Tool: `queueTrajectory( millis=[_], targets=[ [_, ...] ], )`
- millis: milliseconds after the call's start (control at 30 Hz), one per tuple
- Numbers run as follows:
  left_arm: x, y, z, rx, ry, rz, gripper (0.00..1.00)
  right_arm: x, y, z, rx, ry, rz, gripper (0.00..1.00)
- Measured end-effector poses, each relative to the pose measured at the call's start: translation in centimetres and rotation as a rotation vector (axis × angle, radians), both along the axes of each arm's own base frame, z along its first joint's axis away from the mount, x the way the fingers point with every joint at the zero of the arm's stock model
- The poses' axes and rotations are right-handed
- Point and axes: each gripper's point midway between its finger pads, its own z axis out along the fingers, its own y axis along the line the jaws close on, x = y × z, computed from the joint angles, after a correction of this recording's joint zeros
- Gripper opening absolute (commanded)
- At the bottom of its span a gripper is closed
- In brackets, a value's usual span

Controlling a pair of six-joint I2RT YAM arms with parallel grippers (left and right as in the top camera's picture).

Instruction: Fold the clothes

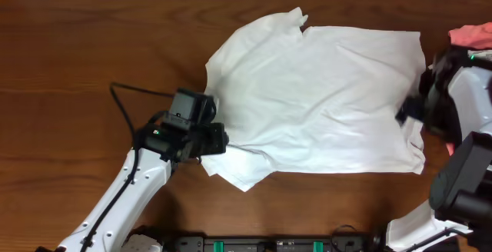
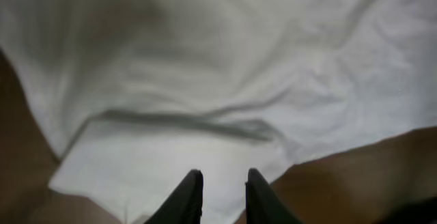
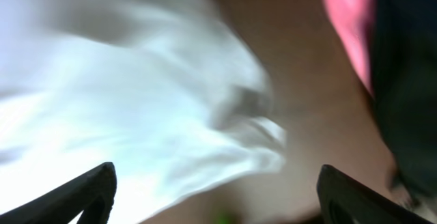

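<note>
From overhead the white T-shirt (image 1: pixel 323 106) is seen spread on the counter (image 1: pixel 77 52), centre-right of frame, with a pink cloth (image 1: pixel 470 34) at upper right. The wrist views settle the hands: the left hand (image 2: pixel 224 195) is narrowly parted over a shirt corner, the right hand (image 3: pixel 215 197) spread wide, both empty.

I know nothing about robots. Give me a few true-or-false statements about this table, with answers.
1. The shirt is white. True.
2. The right gripper is shut. False: its jaws stand wide apart.
3. A pink cloth lies at the right edge of the table. True.
4. The shirt hangs in the air. False: it lies on the table.
5. The left gripper is far from the shirt. False: it is at its edge.
</note>
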Motion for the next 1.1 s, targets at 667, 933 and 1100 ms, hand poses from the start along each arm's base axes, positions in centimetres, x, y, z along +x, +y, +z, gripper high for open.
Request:
queueTrajectory(
  millis=[667, 933, 1100],
  targets=[
    [13.5, -2.1, -1.5, 0.073, -0.478, -0.018, 0.06, 6.0, 14.7, 0.7, 0.247, -0.192, 0.583, 0.99],
    [18.6, -2.4, -1.9, 0.117, -0.703, 0.008, 0.06, 4.6, 15.9, 0.2, 0.266, -0.14, 0.601, 0.99],
    [19.8, -1.3, -5.0, 0.201, -0.675, -0.001, 0.06, 4.4, 16.0, 0.1, 0.269, -0.132, 0.602, 0.99]
  ],
)
